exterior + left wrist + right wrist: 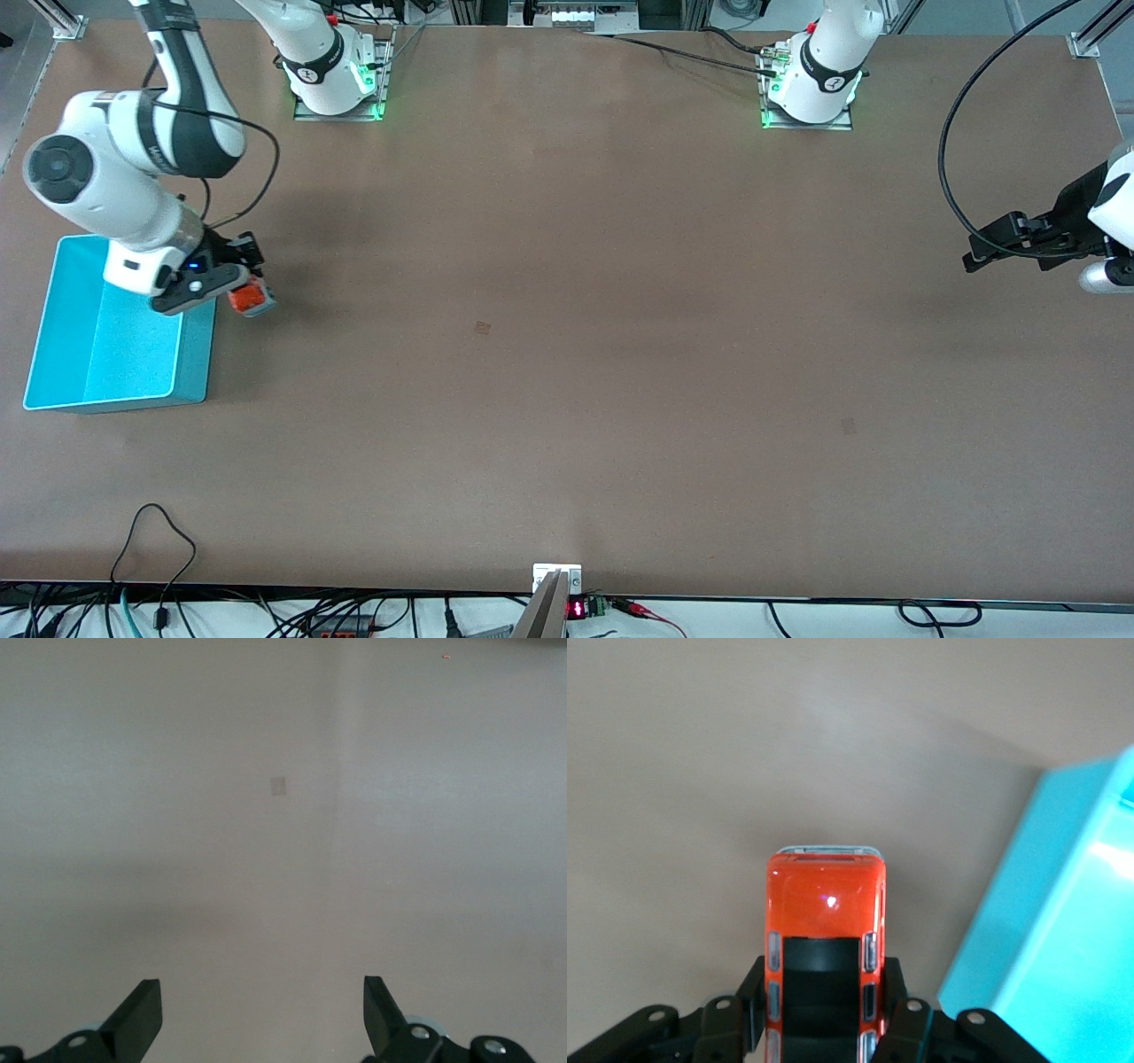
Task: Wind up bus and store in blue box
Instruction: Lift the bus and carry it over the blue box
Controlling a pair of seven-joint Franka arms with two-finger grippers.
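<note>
Bus pinched by right gripper beside blue box; left arm waits.

Front view: right gripper [232, 285] up in the air, clamped on the bus [251, 298], over the table [567, 354] just beside the blue box [53, 354] wall, at the right arm's end. Left gripper [983, 252] hangs over the table's left-arm end.
Left wrist view: left fingers [142, 1019] spread wide, bare table below.
Right wrist view: fingers [899, 1014] press the bus's [824, 939] sides; box corner [1045, 930] alongside.

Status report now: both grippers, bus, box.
Right gripper shut on the bus, beside the blue box, not yet over it. Left gripper open, waiting at its end of the table. Nothing in the way.
</note>
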